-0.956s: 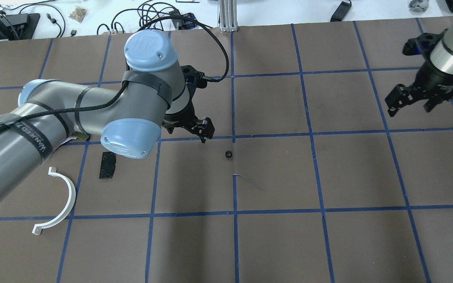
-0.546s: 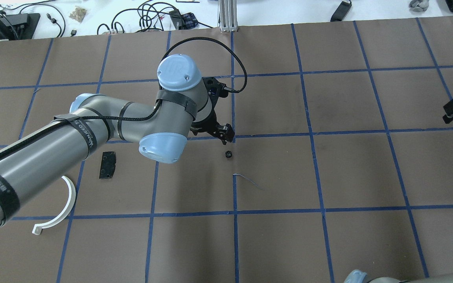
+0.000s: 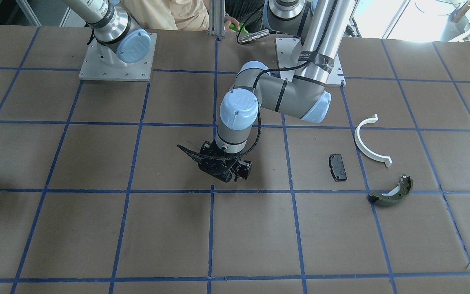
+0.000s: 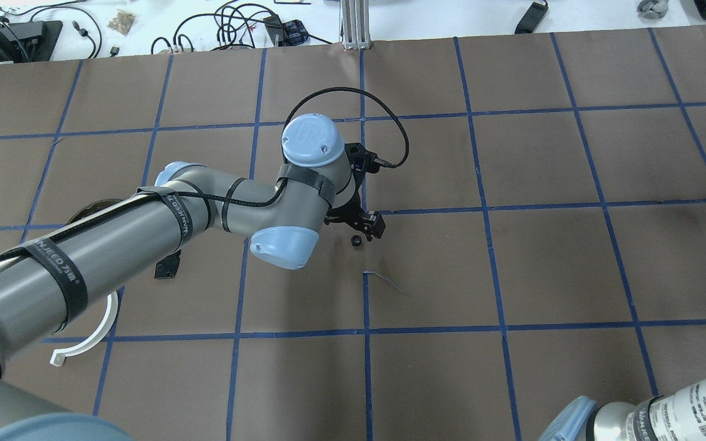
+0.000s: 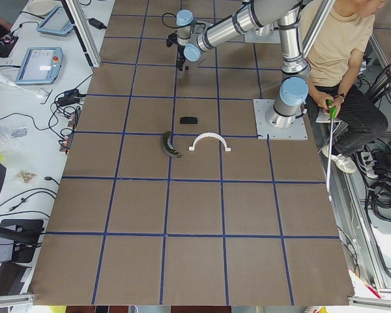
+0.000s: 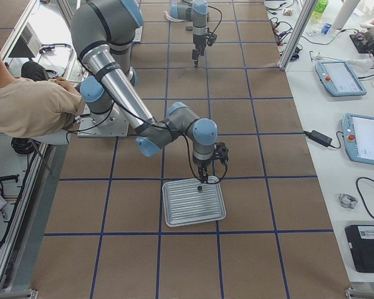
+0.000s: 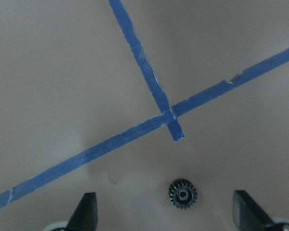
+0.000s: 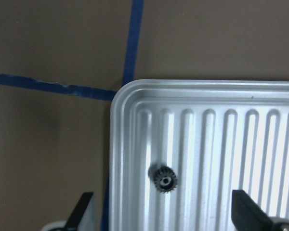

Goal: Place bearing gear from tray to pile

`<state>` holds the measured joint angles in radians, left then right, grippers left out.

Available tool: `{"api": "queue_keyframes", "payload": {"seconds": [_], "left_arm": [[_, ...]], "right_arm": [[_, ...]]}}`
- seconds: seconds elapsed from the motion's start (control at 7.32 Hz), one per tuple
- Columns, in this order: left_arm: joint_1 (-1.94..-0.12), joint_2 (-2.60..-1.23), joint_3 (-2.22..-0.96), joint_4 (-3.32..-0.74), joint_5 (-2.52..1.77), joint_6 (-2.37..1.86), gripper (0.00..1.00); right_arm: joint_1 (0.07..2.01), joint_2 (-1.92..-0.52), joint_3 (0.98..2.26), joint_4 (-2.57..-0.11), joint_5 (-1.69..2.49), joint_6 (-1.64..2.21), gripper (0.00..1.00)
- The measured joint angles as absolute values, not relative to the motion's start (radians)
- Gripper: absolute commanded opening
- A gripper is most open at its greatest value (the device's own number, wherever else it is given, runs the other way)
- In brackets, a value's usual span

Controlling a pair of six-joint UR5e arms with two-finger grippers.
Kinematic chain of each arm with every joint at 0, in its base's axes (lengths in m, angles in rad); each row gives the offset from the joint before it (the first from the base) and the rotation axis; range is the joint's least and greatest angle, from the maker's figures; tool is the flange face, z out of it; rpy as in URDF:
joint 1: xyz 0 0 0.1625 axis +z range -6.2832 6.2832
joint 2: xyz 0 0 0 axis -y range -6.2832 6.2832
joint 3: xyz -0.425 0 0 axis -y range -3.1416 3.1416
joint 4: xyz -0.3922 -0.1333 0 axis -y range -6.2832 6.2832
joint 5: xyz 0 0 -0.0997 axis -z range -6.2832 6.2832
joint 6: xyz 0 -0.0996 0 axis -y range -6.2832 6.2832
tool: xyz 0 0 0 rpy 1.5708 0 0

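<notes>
Jaws gaping wide, gripping nothing: left gripper (image 7: 166,208) pointing down, bearing gear (image 7: 182,193) lying between jaws; right gripper (image 8: 164,206) pointing likewise, second gear (image 8: 164,179) on tray (image 8: 116,144) between jaws.

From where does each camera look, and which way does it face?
Front: across the table, facing both bases; left hand.
Overhead: behind them, looking forward and down; left arm.
Left: table's end, looking along; left arm, a person.
Right: other end; right hand over tray, person.
Left wrist: down at a gear; fingertips.
Right wrist: down into tray; second gear, fingertips.
Shared: each wrist view shows a gear and two spread fingertips.
</notes>
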<state>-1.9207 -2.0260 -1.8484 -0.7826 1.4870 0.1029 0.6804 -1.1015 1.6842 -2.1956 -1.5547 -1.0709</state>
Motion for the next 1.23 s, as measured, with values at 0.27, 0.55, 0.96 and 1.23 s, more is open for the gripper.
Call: {"api": "queue_keyframes", "payload": {"seconds": [0.27, 0.55, 0.96, 1.23], "left_arm": [[-1.926, -2.039, -1.849, -0.782, 1.49, 0.103, 0.85], [-1.936, -2.045, -1.85, -0.783, 1.51, 0.101, 0.78], [-1.946, -2.057, -1.851, -0.783, 1.52, 0.1, 0.64], [-1.953, -2.058, -1.852, -0.782, 1.52, 0.1, 0.27]], "right_arm": [[0.668, -1.023, 1.62, -2.172, -1.551, -1.122, 0.96], [0.666, -1.006, 1.614, -2.142, -1.555, -1.117, 0.91], [0.666, -1.01, 1.657, -2.165, -1.568, -1.11, 0.74], [0.666, -1.011, 1.664, -2.179, -1.581, -1.111, 0.58]]}}
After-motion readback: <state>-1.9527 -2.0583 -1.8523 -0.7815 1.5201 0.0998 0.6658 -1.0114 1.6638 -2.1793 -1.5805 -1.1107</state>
